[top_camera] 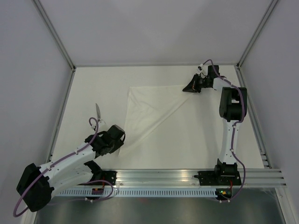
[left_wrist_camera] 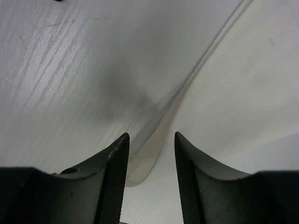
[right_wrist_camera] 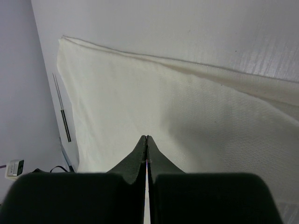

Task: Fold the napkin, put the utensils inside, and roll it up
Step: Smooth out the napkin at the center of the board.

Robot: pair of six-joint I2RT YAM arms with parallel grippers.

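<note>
The white napkin (top_camera: 149,109) lies on the table, folded into a triangle with its long edge running from the upper right down to the lower left. My left gripper (top_camera: 121,140) is at the napkin's lower left corner. In the left wrist view that gripper (left_wrist_camera: 152,135) is open, with a raised edge of the napkin (left_wrist_camera: 243,84) between its fingers, which do not touch it. My right gripper (top_camera: 185,88) is at the napkin's upper right corner. In the right wrist view it (right_wrist_camera: 146,136) is shut, its tips over the napkin (right_wrist_camera: 163,102), and no cloth shows between them. A knife (top_camera: 99,111) lies to the left of the napkin.
Grey walls and metal frame posts (top_camera: 58,32) enclose the table on the left, back and right. The rail (top_camera: 187,179) carrying both arm bases runs along the near edge.
</note>
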